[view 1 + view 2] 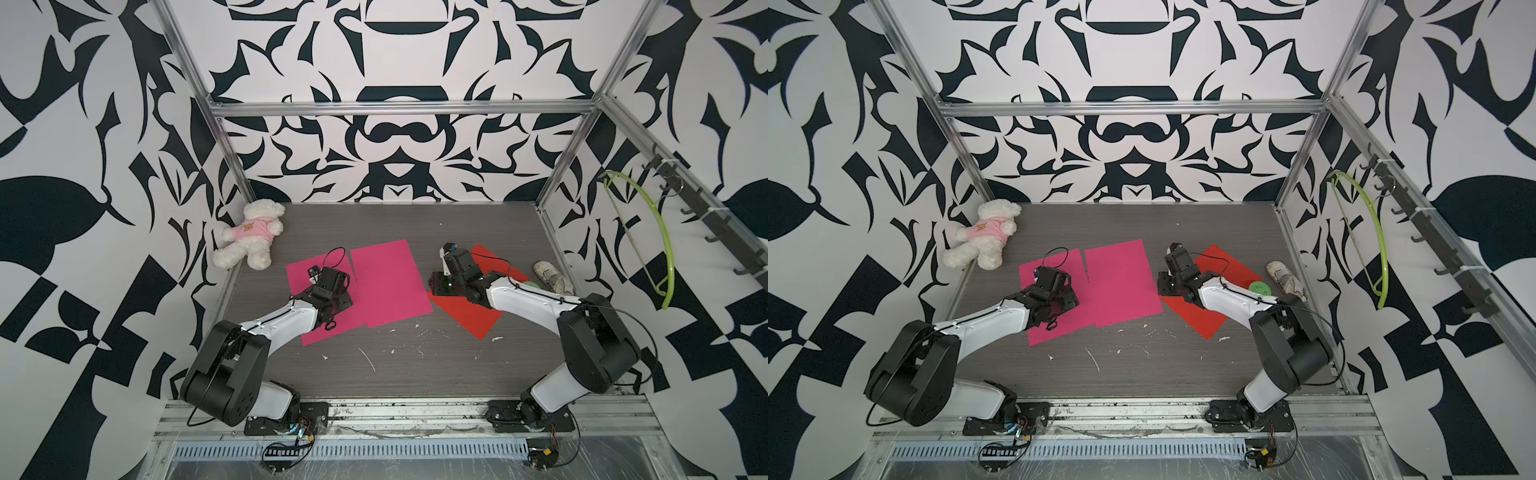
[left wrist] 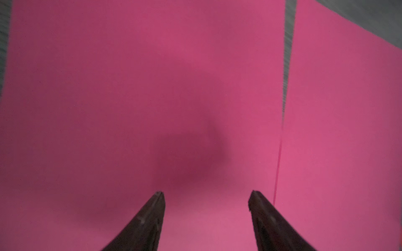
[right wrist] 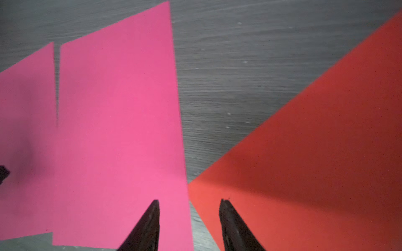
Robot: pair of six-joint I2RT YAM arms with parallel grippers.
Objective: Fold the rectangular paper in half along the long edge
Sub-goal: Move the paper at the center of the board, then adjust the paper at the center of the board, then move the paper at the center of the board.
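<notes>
The left hand (image 2: pixel 206 193) is spread open and holds nothing. It points down at the left pink paper (image 2: pixel 130 87), which lies flat on the worktop (image 1: pixel 415 365). Its tips look very close to the paper, but I cannot tell if they touch it.

The right hand (image 3: pixel 189 201) is spread open too and holds nothing. One finger is over the right pink paper (image 3: pixel 119 130), near its edge. The other finger is over the red paper (image 3: pixel 304 152). A corner of the red paper comes right up to that pink edge.

Small white scraps (image 1: pixel 368 359) lie in front of the papers, near the front of the worktop. The two pink papers meet at their near ends. Farther away, a thin crack of worktop shows between them.

The right arm lies over the red paper and hides part of it. Past that arm, by the right wall, are a green lid (image 1: pixel 1258 286) and a shoe. A green hanger (image 1: pixel 660 241) hangs on the right wall. A white teddy bear (image 1: pixel 251 235) in a pink shirt sits in the far left corner, near the left pink paper. Behind the papers the worktop is open all the way to the back wall.
</notes>
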